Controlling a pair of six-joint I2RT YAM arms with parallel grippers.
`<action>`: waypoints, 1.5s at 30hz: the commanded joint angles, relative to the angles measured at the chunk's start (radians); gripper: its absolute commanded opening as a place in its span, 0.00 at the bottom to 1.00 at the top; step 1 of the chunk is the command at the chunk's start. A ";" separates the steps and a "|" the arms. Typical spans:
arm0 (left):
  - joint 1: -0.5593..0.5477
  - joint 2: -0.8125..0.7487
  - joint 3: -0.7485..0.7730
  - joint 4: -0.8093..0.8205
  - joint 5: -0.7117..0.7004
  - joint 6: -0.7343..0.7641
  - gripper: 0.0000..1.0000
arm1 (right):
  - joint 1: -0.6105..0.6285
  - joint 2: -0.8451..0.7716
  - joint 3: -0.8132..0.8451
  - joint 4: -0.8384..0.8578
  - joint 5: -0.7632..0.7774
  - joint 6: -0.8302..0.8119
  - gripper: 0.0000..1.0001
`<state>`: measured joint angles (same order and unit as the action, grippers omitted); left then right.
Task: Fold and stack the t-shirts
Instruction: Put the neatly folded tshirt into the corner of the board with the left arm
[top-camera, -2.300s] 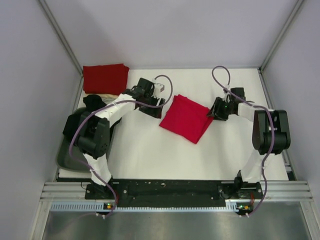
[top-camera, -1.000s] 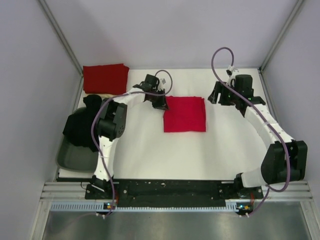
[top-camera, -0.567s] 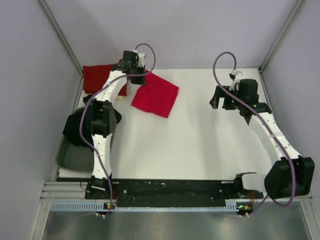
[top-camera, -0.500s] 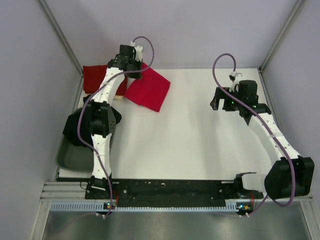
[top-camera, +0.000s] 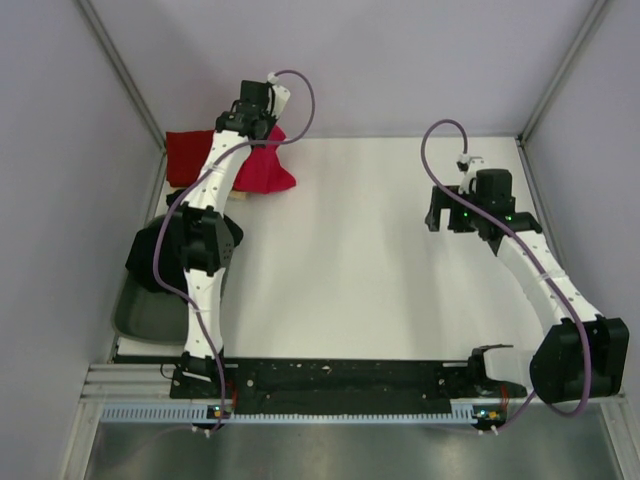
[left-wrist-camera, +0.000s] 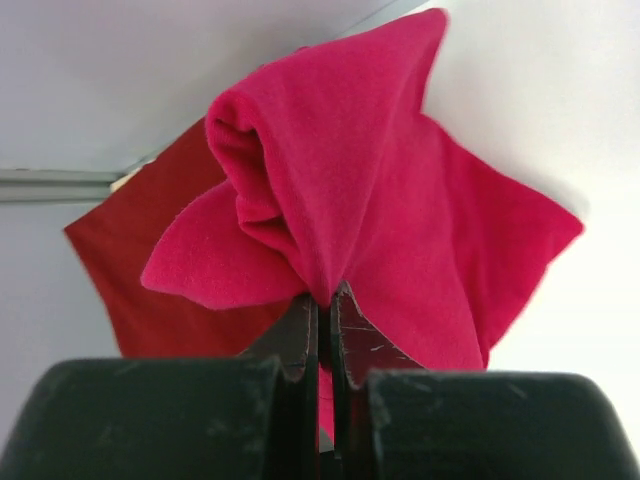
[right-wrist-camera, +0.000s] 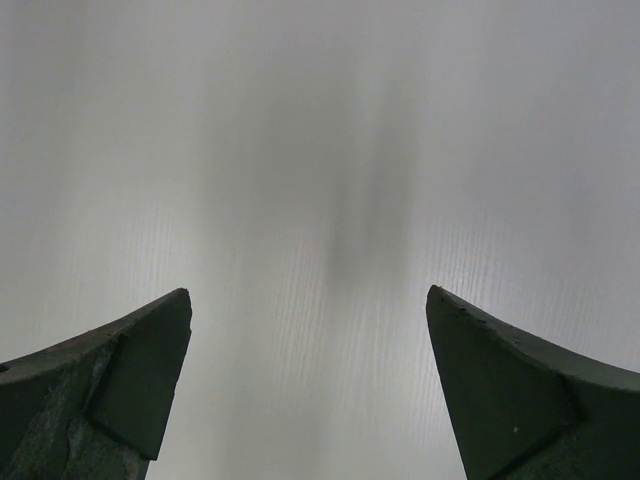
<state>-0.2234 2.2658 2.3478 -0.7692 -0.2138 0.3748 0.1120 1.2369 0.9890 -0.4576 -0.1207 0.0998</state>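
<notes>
1. Pale lilac walls (top-camera: 340, 60) box in the white table (top-camera: 350, 270) on three sides, with grey metal posts (top-camera: 120, 70) running up from its far corners.
2. The table itself is a plain white sheet. Most of what shows from above is bare, and an aluminium rail (top-camera: 120, 380) runs along its near edge.
3. Two white arms rise from that near edge. The left arm (top-camera: 205, 200) stretches right out to the table's far-left corner, while the right arm (top-camera: 540, 280) bends in over the table's right side.
4. On the table's left side sits a grey tub (top-camera: 140, 315) with black cloth (top-camera: 150, 260) heaped on it.
5. On the table's far-left corner lies a folded red t-shirt (top-camera: 190, 155), flat and squared.
6. A second red t-shirt (left-wrist-camera: 380, 220) hangs bunched and drooping at that same corner, its lower edge reaching the table just beside the folded one.
7. The left gripper (left-wrist-camera: 322, 300) has its jaws pinched tight on a fold of that bunched shirt.
8. The right gripper (right-wrist-camera: 310, 310) has its jaws spread wide with nothing between them, and only white table shows beneath.
</notes>
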 joint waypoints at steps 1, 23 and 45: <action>0.001 -0.043 0.050 0.099 -0.142 0.119 0.00 | -0.005 -0.036 0.007 0.005 0.018 -0.020 0.99; 0.150 -0.052 0.048 0.242 -0.220 0.352 0.00 | -0.005 -0.037 0.019 -0.016 0.046 -0.064 0.99; 0.302 0.146 0.054 0.527 -0.423 0.475 0.62 | -0.005 -0.039 0.031 -0.049 0.064 -0.094 0.99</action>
<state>0.0422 2.4104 2.3562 -0.3965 -0.4866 0.8021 0.1101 1.2236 0.9886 -0.5171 -0.0605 0.0174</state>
